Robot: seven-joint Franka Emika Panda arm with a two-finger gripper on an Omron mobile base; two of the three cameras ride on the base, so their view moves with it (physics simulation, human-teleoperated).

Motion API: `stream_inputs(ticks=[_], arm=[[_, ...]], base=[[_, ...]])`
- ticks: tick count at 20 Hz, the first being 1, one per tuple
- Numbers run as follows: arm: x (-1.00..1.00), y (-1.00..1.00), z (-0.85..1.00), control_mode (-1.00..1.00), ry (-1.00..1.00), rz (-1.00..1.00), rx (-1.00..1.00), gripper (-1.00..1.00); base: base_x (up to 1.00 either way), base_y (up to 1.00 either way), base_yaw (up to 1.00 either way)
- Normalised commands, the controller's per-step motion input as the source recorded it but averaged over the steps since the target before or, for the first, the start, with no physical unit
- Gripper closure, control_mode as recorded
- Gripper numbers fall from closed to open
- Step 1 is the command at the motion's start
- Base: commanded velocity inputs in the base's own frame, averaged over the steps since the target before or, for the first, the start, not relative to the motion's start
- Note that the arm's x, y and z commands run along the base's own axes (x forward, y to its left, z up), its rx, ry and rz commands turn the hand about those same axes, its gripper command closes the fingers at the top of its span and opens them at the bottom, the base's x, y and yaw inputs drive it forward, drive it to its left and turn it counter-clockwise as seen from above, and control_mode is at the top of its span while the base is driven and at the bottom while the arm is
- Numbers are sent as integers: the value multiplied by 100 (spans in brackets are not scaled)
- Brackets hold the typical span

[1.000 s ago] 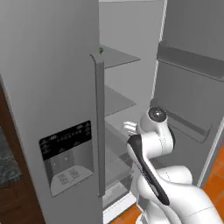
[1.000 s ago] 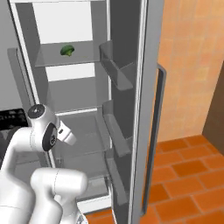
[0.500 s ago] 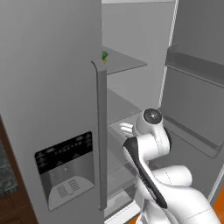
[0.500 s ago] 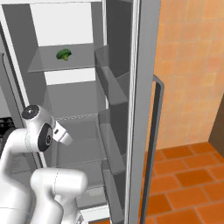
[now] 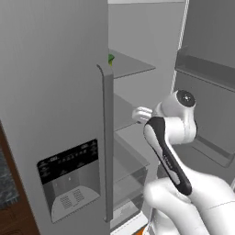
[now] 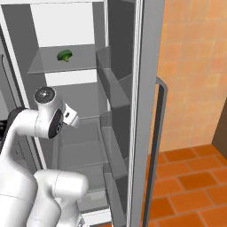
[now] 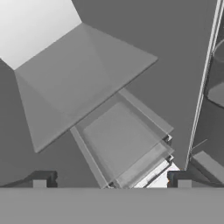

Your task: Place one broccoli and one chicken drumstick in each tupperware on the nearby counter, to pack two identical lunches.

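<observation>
The refrigerator stands with its right door swung open and its left door, which carries a dispenser panel, closed. The broccoli lies on the upper glass shelf inside the compartment, toward the left half of that shelf in the right base view; in the left base view a small green edge of it shows just past the top of the left door's handle. The arm's wrist section points into the compartment at a level below the upper shelf, well apart from the broccoli. In the hand view the pincer has its two dark fingertips set wide apart at the bottom edge, with nothing between them. Beyond them lie lower glass shelves and a clear drawer. Door bins line the inner face of the open door. Orange floor tiles lie to the right.
</observation>
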Motion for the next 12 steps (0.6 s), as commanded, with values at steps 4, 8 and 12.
stream_inputs(ticks=[4,8,12], arm=[[-4,7,100,-100,-34,0,-21,-100],[-18,5,100,-100,-33,3,-21,-100],[-41,-7,100,-100,-18,15,-17,-100]], base=[[0,0,0],[0,0,0],[0,0,0]])
